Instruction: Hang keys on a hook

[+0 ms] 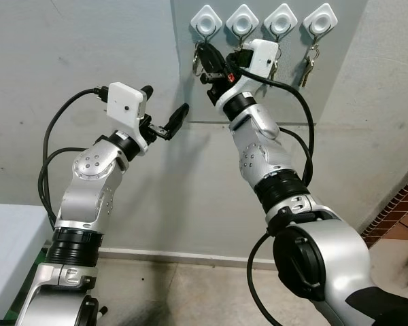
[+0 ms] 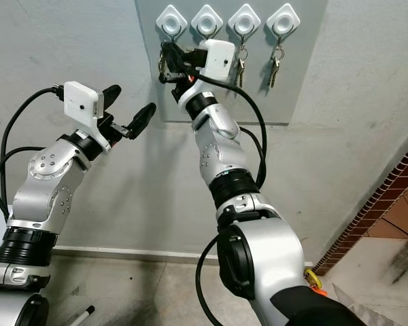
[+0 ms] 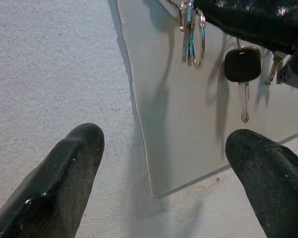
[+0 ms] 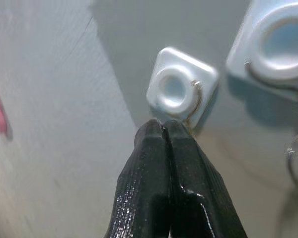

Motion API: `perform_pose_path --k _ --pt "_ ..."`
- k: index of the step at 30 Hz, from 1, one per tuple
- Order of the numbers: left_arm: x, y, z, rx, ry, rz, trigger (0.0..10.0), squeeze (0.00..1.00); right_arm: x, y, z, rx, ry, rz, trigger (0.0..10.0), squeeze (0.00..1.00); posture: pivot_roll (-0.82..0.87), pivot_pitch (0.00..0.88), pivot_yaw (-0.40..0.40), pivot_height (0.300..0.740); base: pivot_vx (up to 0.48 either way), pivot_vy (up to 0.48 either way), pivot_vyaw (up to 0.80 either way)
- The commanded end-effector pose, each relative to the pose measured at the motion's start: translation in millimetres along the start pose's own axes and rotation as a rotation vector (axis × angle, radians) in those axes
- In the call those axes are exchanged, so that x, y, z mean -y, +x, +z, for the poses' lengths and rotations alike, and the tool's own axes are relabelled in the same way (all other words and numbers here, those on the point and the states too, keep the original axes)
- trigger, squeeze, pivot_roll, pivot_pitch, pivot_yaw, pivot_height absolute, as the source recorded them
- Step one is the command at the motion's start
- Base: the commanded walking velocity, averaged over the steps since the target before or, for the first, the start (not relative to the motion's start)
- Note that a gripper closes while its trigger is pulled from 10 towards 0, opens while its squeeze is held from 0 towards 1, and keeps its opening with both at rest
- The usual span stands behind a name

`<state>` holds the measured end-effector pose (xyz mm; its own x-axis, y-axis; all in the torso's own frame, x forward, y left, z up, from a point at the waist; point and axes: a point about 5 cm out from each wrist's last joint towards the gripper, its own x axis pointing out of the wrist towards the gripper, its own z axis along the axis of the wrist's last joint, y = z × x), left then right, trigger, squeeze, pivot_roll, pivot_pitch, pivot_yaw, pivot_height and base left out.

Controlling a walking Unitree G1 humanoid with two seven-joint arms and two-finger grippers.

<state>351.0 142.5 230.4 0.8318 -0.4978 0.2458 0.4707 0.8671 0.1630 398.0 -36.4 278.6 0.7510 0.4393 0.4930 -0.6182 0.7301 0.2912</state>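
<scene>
Four white diamond hooks sit in a row on a grey wall panel (image 1: 190, 95). My right gripper (image 1: 204, 58) is raised to the leftmost hook (image 1: 207, 20) and is shut on the ring of a bunch of keys (image 1: 197, 64). In the right wrist view the thin wire of that hook (image 4: 181, 89) curves just past the closed fingertips (image 4: 154, 134). My left gripper (image 1: 164, 103) is open in the air, left of the panel and lower. Between its fingers I see the silver keys (image 3: 191, 34) and a black-headed key (image 3: 243, 64) hanging.
Other key bunches hang from the second, third and rightmost hooks (image 1: 308, 64). A brick wall (image 1: 401, 210) is at the lower right. A pale table edge (image 1: 7, 238) stands at the lower left. A marker (image 2: 85, 314) lies on the floor.
</scene>
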Motion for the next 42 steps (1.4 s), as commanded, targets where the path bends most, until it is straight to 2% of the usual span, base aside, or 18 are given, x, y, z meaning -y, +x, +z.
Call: perform_pose_path --k 1,7,19,30,31,33,34,42 --pt "-2.2 -0.1 4 0.007 0.015 0.002 10.0 0.00 -5.8 6.1 3 0.012 0.036 0.010 10.0 0.00 0.05 0.018 0.051 0.740 0.000 0.000 0.00" --pt "-2.9 -0.1 5 0.006 0.014 0.006 10.0 0.00 -2.6 5.0 1 0.015 0.115 -0.017 10.0 0.00 0.05 0.023 0.053 0.740 0.000 0.000 0.00" --pt "-4.5 0.4 5 0.007 0.011 0.015 10.0 0.00 5.3 -6.8 -22 -0.053 0.270 -0.093 10.0 0.00 0.05 0.033 0.055 0.740 0.000 0.000 0.00" --pt "-5.9 0.2 6 0.007 0.010 0.025 10.0 0.00 9.5 -12.3 -29 -0.081 0.279 -0.123 10.0 0.00 0.05 0.042 0.052 0.740 0.000 0.000 0.00" --pt "-6.0 0.2 6 0.006 0.011 0.027 10.0 0.00 9.8 -12.8 -29 -0.073 0.279 -0.118 10.0 0.05 0.05 0.043 0.051 0.740 0.000 0.000 0.00" --pt "-6.1 0.2 6 0.006 0.011 0.027 10.0 0.00 9.8 -13.0 -28 -0.064 0.281 -0.112 10.0 0.05 0.05 0.043 0.051 0.740 0.000 0.000 0.00" --pt "-6.0 0.2 6 0.007 0.009 0.029 10.0 0.00 10.6 -13.1 -26 -0.043 0.284 -0.105 10.0 1.00 0.05 0.044 0.051 0.740 0.000 0.000 0.00" --pt "-6.5 -0.1 5 0.006 0.006 0.037 10.0 0.00 9.4 -12.1 -18 0.023 0.307 -0.055 10.0 1.00 0.05 0.043 0.050 0.740 0.000 0.000 0.00"
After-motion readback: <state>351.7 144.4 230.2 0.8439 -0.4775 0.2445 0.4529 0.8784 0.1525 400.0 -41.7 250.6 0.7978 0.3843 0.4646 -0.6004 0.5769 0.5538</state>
